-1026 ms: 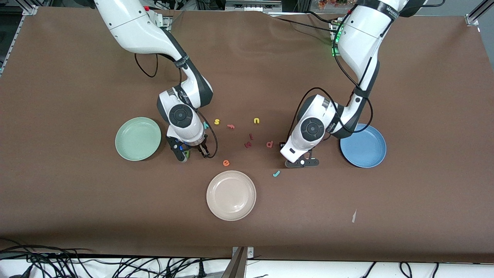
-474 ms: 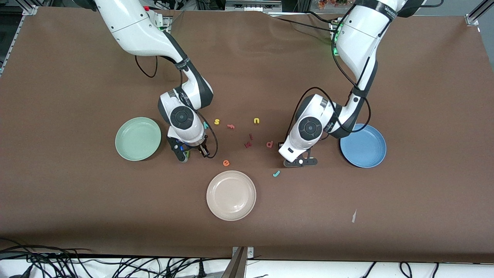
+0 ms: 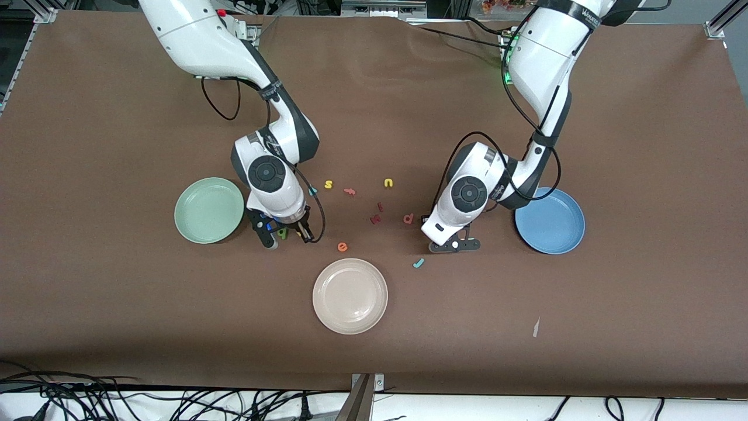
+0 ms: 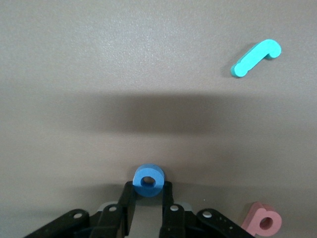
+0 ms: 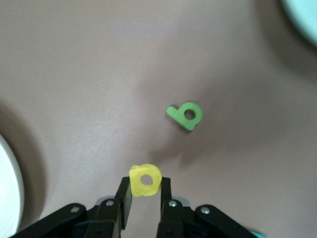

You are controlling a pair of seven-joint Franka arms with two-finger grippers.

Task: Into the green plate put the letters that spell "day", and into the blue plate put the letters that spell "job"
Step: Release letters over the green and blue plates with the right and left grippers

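My right gripper (image 5: 145,184) is shut on the yellow a (image 5: 145,180) and holds it a little above the table. The dark green d (image 5: 186,115) lies flat just beneath it, beside the green plate (image 3: 209,210). The teal y (image 3: 312,189) lies by the right arm's wrist. My left gripper (image 4: 148,185) is shut on the blue o (image 4: 148,179), low at the table next to the blue plate (image 3: 549,220). The teal j (image 4: 256,58) and the pinkish-red b (image 4: 261,220) lie loose close by. Both plates hold nothing.
A cream-white plate (image 3: 350,296) sits nearer to the front camera, mid-table. An orange e (image 3: 342,247), a yellow s (image 3: 328,185), a yellow u (image 3: 388,183), a pink f (image 3: 349,191) and dark red letters (image 3: 377,218) are scattered between the arms.
Both grippers have shut, the right on the yellow a and the left on the blue o. The right hand has risen a little.
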